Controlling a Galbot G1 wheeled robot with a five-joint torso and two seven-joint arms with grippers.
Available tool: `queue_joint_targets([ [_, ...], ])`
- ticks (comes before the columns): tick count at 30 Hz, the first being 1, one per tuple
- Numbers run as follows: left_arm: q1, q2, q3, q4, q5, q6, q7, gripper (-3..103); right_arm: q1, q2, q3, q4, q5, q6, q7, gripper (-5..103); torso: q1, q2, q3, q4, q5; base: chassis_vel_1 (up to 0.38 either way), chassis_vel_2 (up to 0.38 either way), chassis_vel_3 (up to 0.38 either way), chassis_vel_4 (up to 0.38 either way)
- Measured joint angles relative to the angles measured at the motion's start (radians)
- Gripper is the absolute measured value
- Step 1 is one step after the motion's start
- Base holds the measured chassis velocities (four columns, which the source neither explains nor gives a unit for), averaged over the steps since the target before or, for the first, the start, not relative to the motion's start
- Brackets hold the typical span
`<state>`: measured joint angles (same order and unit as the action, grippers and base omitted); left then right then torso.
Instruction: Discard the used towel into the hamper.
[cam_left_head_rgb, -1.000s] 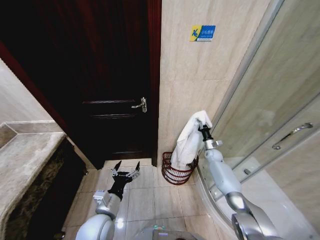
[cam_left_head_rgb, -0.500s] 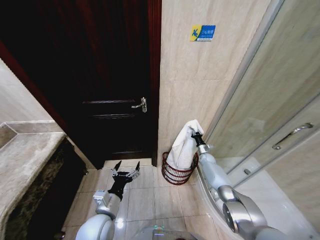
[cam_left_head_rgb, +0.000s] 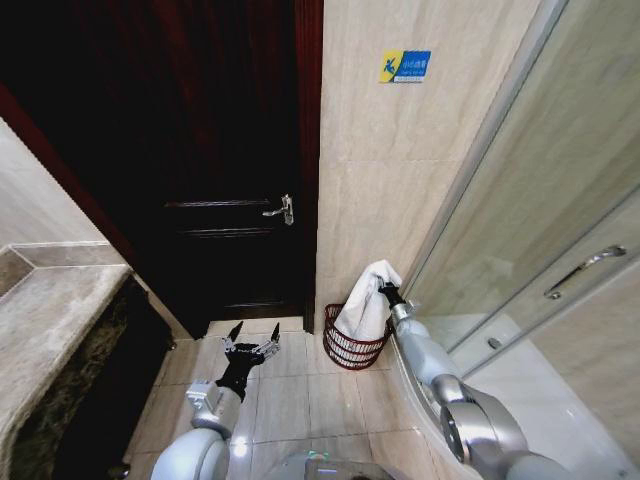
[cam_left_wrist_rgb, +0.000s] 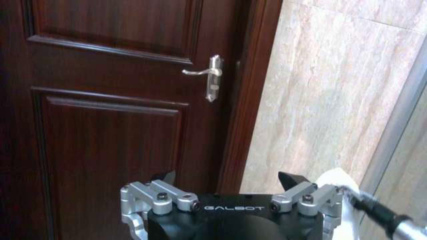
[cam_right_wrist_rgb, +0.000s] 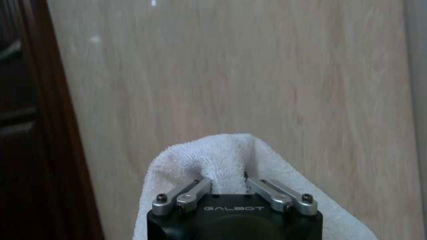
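The left gripper (cam_left_head_rgb: 250, 347), "GALBOT" printed on its body, hovers spread and empty above the floor tiles (cam_left_head_rgb: 290, 400). Beyond it, the right gripper (cam_left_head_rgb: 383, 291) pinches the white towel (cam_left_head_rgb: 363, 303), which hangs lengthwise into the reddish-brown hamper (cam_left_head_rgb: 350, 350) standing against the beige wall (cam_left_head_rgb: 380, 180) beside the dark door (cam_left_head_rgb: 220, 200).

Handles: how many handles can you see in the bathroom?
2. A door handle sits on the dark wooden door, and a long bar handle is on the glass shower door at the right. Others may be hidden.
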<state>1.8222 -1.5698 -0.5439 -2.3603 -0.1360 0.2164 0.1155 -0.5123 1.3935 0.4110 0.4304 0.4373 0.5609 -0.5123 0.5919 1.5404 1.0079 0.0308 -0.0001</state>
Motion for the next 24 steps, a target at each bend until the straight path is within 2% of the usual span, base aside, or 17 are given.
queue_joint_targets([
  [7,0.000,0.000,0.000,0.000,0.000,0.000,0.000,100,-0.035,0.017,-0.003,-0.011,-0.065,-0.028,0.029,8,0.000,0.000,0.000,0.0001,0.0001,0.000,0.000,0.000,0.000],
  [13,0.000,0.000,0.000,0.000,0.000,0.000,0.000,100,-0.055,0.014,-0.002,-0.023,-0.123,-0.135,0.107,8,0.000,0.000,0.000,0.0001,0.0000,0.000,0.000,0.000,0.000],
  [24,0.000,0.000,0.000,0.000,0.000,0.000,0.000,100,-0.053,0.016,0.001,-0.041,-0.150,-0.234,0.125,8,0.000,0.000,0.000,0.0001,0.0001,0.000,0.000,0.000,0.000],
])
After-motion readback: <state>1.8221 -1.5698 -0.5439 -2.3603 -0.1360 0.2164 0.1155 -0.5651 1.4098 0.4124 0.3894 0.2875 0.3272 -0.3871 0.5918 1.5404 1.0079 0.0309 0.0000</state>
